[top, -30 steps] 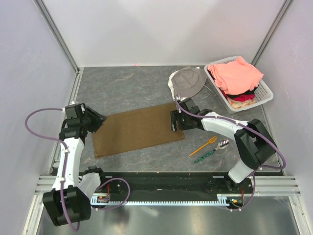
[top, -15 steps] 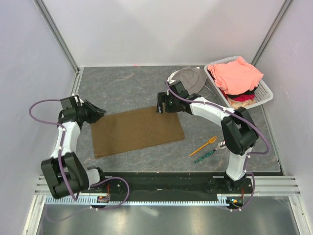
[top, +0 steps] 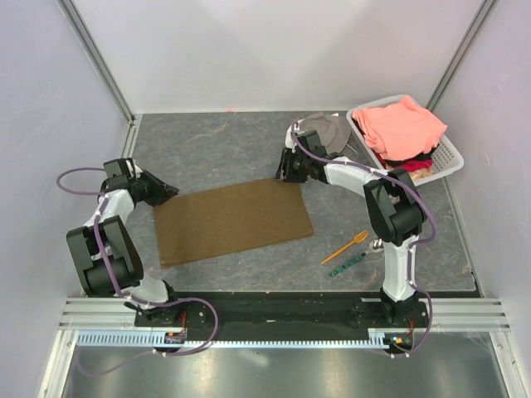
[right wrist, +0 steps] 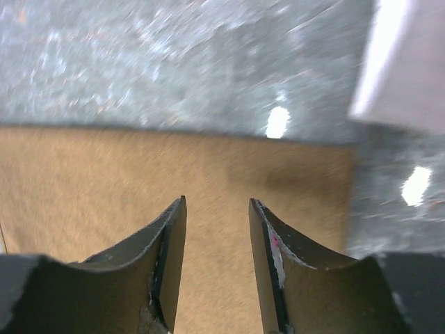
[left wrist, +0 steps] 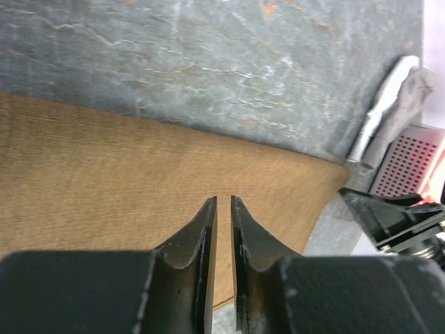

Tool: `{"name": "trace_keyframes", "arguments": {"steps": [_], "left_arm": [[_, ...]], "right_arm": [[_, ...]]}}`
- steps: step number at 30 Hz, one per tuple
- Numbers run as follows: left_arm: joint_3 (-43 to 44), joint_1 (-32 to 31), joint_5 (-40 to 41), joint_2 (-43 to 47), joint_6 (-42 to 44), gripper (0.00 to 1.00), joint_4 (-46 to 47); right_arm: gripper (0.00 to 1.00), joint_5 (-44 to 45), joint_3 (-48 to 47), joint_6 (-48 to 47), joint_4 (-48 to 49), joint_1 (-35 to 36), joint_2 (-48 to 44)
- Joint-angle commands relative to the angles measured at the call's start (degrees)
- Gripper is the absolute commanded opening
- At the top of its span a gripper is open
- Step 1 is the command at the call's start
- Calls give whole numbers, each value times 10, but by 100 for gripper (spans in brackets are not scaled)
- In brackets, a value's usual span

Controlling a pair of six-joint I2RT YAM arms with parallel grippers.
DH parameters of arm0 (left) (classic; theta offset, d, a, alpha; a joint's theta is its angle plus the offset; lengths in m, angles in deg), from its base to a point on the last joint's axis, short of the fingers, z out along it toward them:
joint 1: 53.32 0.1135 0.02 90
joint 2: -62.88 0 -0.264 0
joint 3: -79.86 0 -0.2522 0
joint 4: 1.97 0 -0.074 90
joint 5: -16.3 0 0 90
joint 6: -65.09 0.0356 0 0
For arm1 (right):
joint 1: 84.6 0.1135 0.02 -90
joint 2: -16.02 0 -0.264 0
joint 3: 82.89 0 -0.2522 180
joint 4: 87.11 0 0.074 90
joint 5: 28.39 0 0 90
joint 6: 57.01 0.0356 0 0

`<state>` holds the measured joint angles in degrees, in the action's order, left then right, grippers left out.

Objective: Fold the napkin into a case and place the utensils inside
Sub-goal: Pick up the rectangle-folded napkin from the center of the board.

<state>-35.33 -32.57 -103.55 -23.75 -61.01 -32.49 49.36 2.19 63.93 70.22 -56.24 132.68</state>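
The brown napkin [top: 232,220] lies flat as a wide rectangle in the middle of the table. My left gripper [top: 170,191] is low at its far left corner. In the left wrist view the left gripper [left wrist: 224,198] shows only a thin slit between its jaws, with flat napkin [left wrist: 104,174] seen through it. My right gripper [top: 286,174] is at the far right corner. The right gripper [right wrist: 217,202] is open above the napkin [right wrist: 104,181], with nothing between its jaws. The orange fork [top: 347,247] and green patterned utensil [top: 353,262] lie on the table right of the napkin.
A grey bucket hat [top: 319,133] lies just behind the right gripper. A white basket [top: 448,162] holding salmon-pink clothes [top: 402,124] stands at the back right. Walls close in the table on the left, back and right.
The right gripper swung from the napkin's right edge to its far right corner. The left gripper drew back to the far left corner. Both pairs of jaws narrowed, by about the same amount.
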Motion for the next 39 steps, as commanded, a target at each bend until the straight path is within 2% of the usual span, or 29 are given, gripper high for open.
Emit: {"name": "trace_keyframes", "arguments": {"steps": [1, 10, 17, 33, 39], "left_arm": [[19, 13, 35, -21, 46, 18, -15], [42, 42, 93, -50, 71, 16, -37], [66, 68, 134, -107, 73, 13, -35], [56, 99, 116, -143, 56, 13, -18], [56, 101, 117, -144, 54, 13, -20]], "right_arm": [[48, -6, -15, -1, 38, -13, 2], [46, -1, -18, -10, 53, -16, 17], [45, 0, -35, -10, 63, -20, 41], [45, 73, -39, -43, 35, -22, 35], [44, 68, -56, -53, 33, -24, 82]]}}
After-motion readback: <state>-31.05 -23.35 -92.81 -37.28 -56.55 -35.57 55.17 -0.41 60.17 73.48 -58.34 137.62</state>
